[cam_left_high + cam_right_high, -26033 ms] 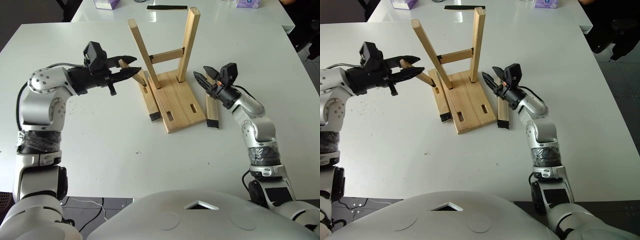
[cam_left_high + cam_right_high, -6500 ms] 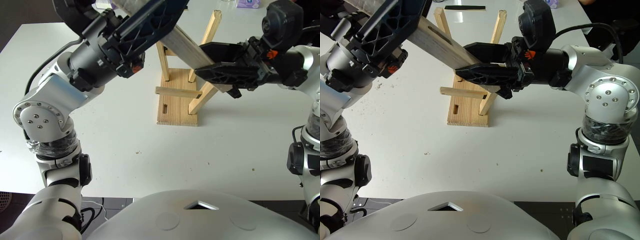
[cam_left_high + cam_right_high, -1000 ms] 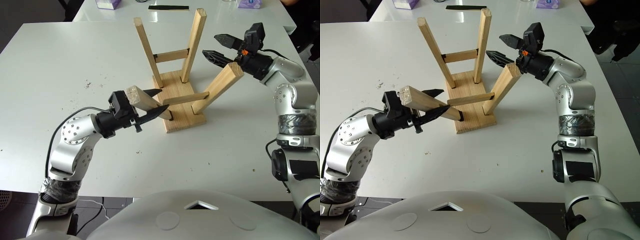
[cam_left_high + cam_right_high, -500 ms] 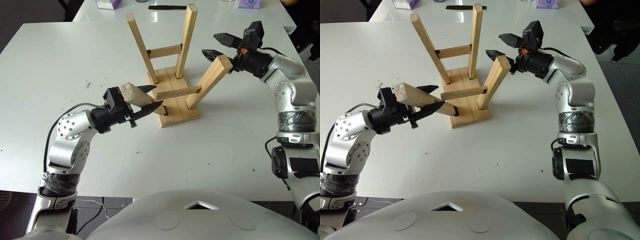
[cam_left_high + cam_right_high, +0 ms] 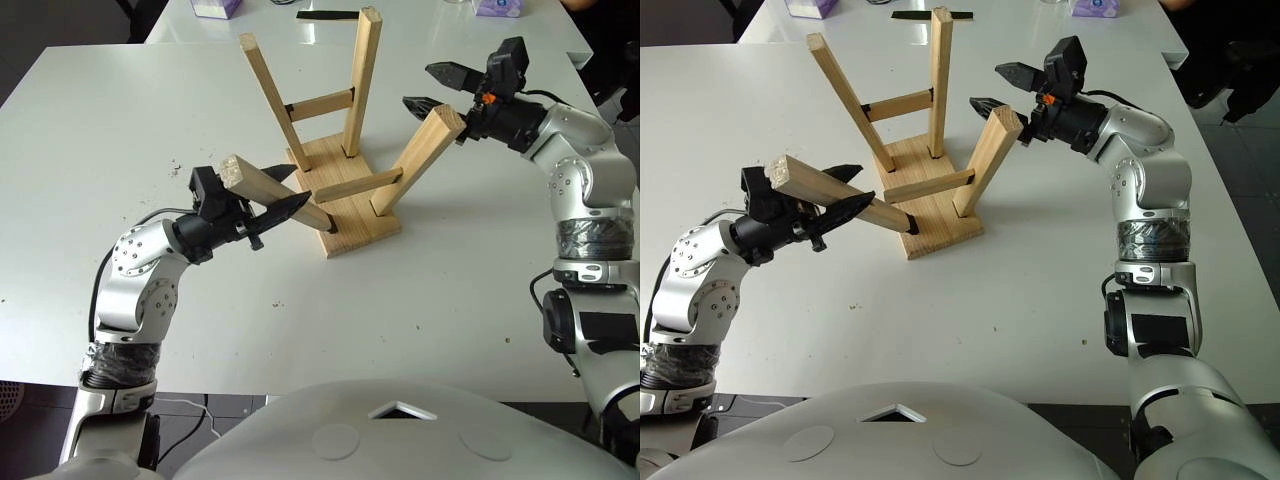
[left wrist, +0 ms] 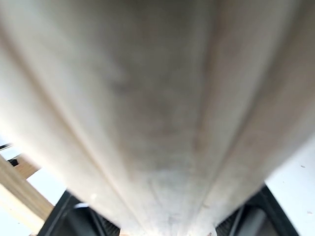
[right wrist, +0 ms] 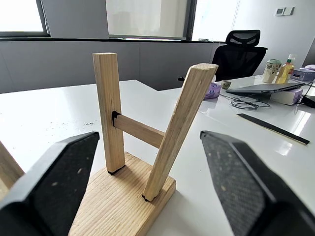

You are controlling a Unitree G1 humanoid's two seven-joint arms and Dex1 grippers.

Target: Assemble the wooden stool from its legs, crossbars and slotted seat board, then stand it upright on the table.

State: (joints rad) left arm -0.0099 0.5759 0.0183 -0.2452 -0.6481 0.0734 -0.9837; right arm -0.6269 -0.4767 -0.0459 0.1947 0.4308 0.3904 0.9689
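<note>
White counter (image 5: 110, 110) carries the stool (image 5: 360, 85) upside down: its seat board (image 5: 365, 225) lies flat near the middle, with the legs pointing up. The left tool (image 5: 297, 184) is closed around the near leaning leg (image 5: 248, 177). The right tool (image 5: 432, 88) stands wide and empty, just behind the top of the right leaning leg (image 5: 422, 155).

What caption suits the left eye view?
Left gripper grips a leg of the upturned stool; the open right gripper hovers nearby.
</note>
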